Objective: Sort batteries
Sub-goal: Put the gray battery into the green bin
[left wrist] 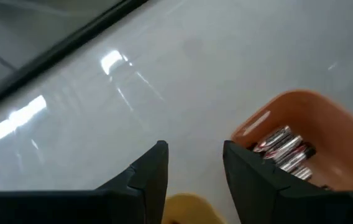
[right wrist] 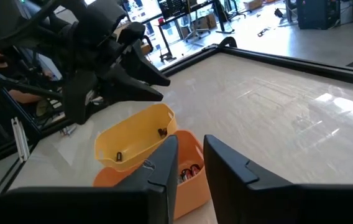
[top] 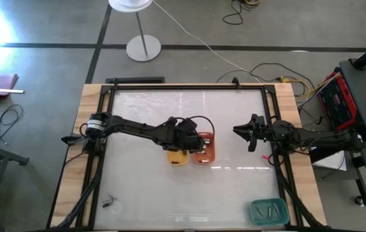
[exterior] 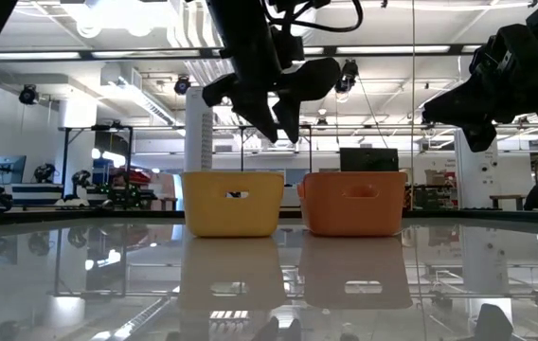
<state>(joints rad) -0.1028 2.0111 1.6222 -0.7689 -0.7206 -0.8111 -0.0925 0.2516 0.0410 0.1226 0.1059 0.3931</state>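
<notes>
A yellow tray (top: 177,156) and an orange tray (top: 203,153) stand side by side at the table's middle. The orange tray holds silvery batteries (left wrist: 285,152). Two small dark batteries (right wrist: 162,131) lie in the yellow tray (right wrist: 136,140). My left gripper (left wrist: 195,152) hangs open above the two trays (exterior: 283,128), with nothing between its fingers. My right gripper (right wrist: 191,146) is open and held up over the table's right part (top: 242,133), facing the trays and touching nothing.
A teal tray (top: 268,211) with a few batteries in it stands at the near right corner. A few loose batteries (top: 110,202) lie on the table near the near left corner. A black frame (top: 105,116) runs along the table's edges.
</notes>
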